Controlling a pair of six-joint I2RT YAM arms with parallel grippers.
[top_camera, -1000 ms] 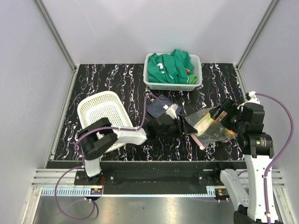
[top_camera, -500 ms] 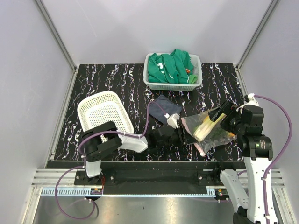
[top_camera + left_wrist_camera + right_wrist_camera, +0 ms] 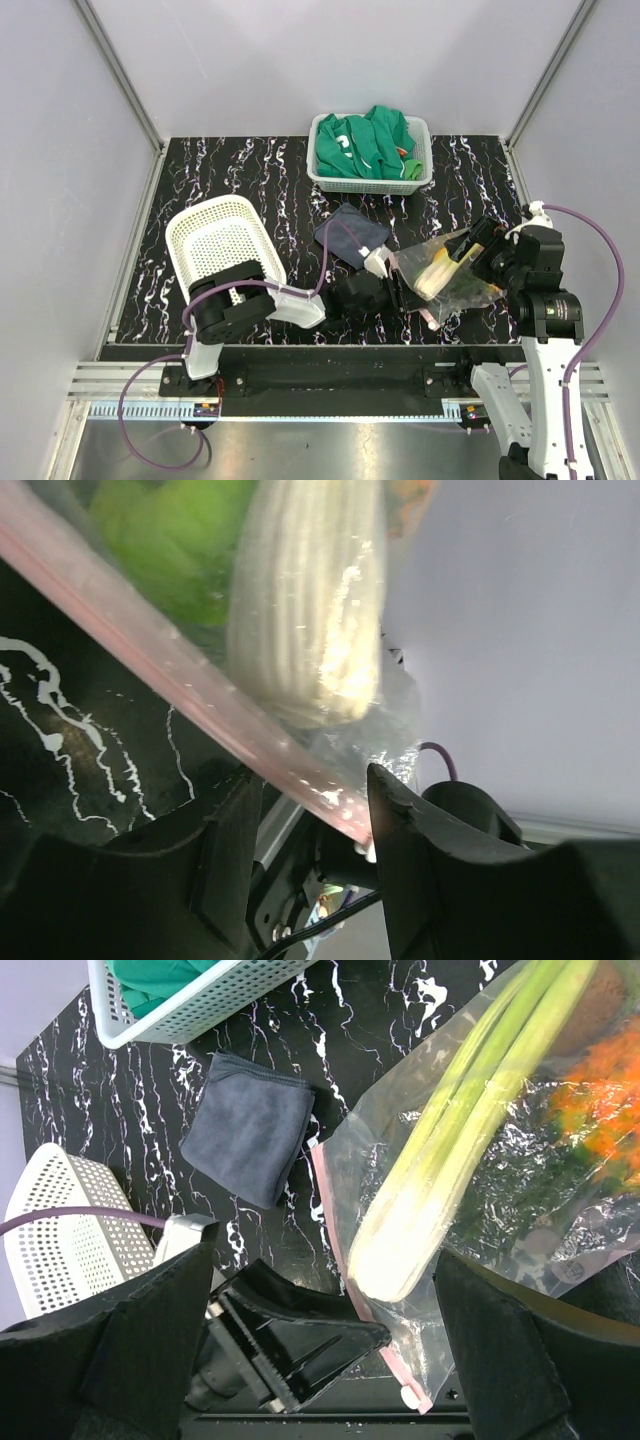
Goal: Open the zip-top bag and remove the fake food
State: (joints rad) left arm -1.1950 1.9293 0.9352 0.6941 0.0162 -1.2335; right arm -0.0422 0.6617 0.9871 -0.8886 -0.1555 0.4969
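Note:
The zip-top bag (image 3: 455, 280) lies at the right front of the table, clear and crinkly, with its pinkish-red zip strip (image 3: 328, 1216) on the left edge. Inside are the fake food pieces: a pale green leek (image 3: 450, 1160), orange pieces (image 3: 600, 1100) and a green piece (image 3: 170, 540). My left gripper (image 3: 397, 290) is open at the bag's zip edge. In the left wrist view the zip strip (image 3: 150, 650) runs between its spread jaws (image 3: 312, 777). My right gripper (image 3: 470, 243) hangs over the bag's right part, wide open (image 3: 322, 1255).
A grey-blue cloth (image 3: 350, 232) lies just behind the left gripper. A white empty basket (image 3: 220, 240) stands at the left. A white basket with a green garment (image 3: 370, 150) stands at the back. The table's front edge is close under the bag.
My left gripper has moved right and toward the front, still at the bag's zip edge. The bag has shifted slightly toward the front. The right gripper has barely moved.

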